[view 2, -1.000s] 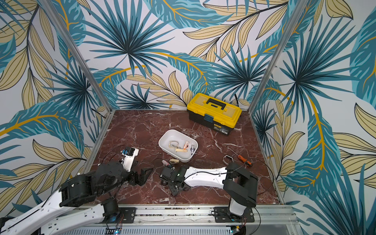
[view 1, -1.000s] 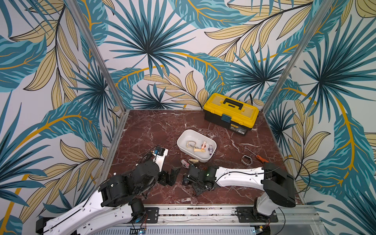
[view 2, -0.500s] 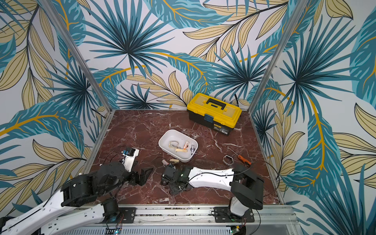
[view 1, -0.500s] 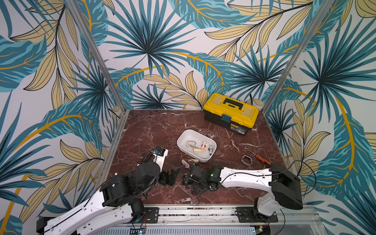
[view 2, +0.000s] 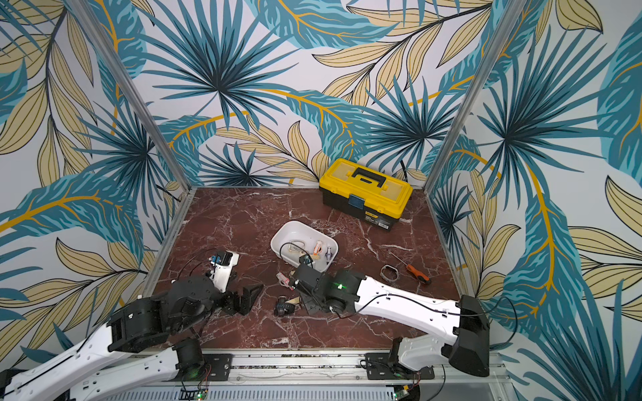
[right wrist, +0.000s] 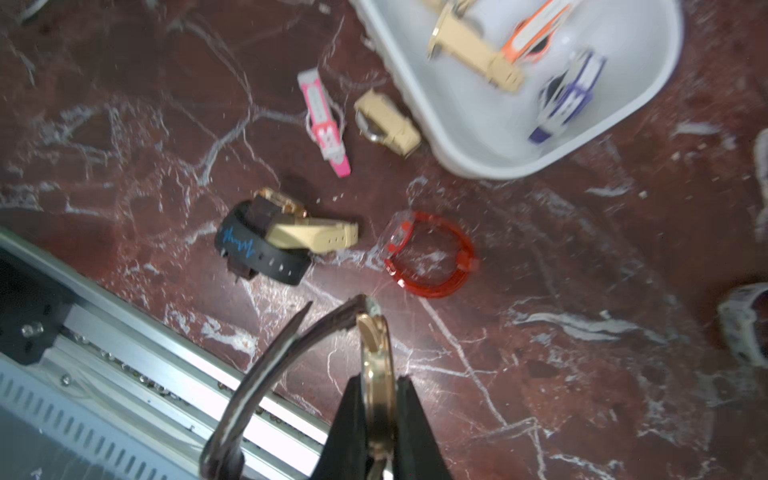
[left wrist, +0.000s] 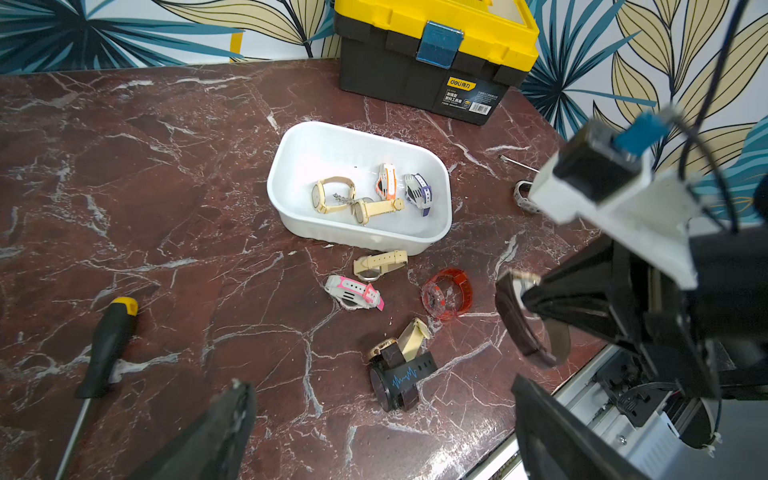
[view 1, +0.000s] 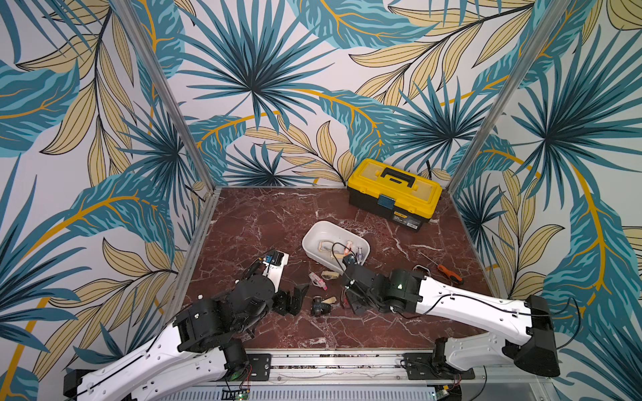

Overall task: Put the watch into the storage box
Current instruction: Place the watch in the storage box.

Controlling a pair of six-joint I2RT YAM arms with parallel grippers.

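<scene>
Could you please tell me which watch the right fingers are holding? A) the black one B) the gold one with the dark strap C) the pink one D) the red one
B: the right wrist view shows the right fingers shut on the gold watch, pinching its case.

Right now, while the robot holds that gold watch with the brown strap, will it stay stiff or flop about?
The gold watch probably flops: its brown strap hangs loose in a curve. The right gripper clamps only the shiny case, so it might pivot or slip.
</scene>
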